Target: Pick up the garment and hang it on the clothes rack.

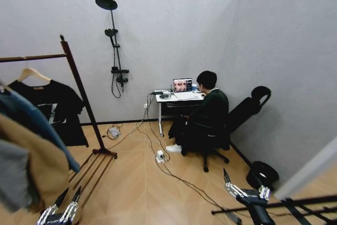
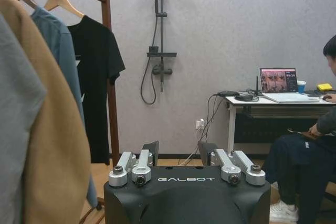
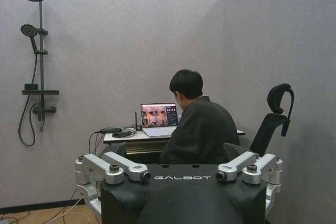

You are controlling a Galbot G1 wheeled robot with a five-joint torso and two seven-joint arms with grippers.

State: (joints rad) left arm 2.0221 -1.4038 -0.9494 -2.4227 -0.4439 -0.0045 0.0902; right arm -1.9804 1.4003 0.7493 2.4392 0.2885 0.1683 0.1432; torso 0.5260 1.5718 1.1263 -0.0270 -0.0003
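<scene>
I hold both arms low in front of the base: left gripper (image 1: 59,210) with fingers spread and empty, right gripper (image 1: 243,189) likewise released. Just beyond the left one hang a tan coat (image 1: 31,167) and a teal-blue shirt (image 1: 31,122); behind them the black T-shirt (image 1: 52,104) already sits by its wooden hanger (image 1: 32,73) on the clothes rack (image 1: 79,85). My worry: reaching past the crowded coat could snag it, or I grab the wrong garment.

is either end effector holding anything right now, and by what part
Nothing is held. The left end effector and right end effector are both open and low, and the garment hangs on the clothes rack.
</scene>
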